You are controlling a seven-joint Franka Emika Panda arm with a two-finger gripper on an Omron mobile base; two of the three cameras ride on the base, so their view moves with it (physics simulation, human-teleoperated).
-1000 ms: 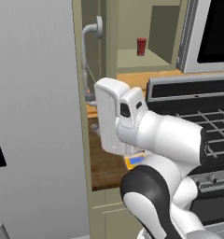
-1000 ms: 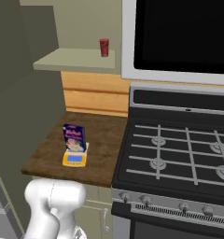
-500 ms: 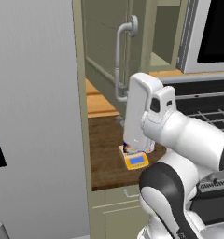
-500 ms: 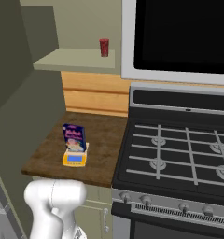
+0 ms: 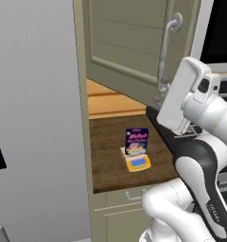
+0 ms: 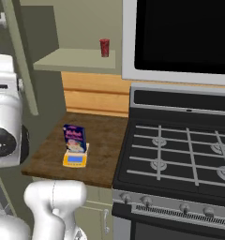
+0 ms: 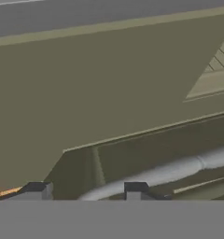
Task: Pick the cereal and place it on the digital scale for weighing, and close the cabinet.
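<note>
Cereal [image 5: 136, 141] upright on digital scale [image 5: 137, 163], cabinet [image 5: 129, 47] door ajar.

A dark wooden tabletop [image 6: 102, 152] is lying at lower left of the right base view beside a black gas stove [image 6: 180, 154] filling the right, a black microwave [image 6: 180, 35] is hanging above, and a grey refrigerator side [image 5: 35, 118] is covering the left base view's left.
</note>
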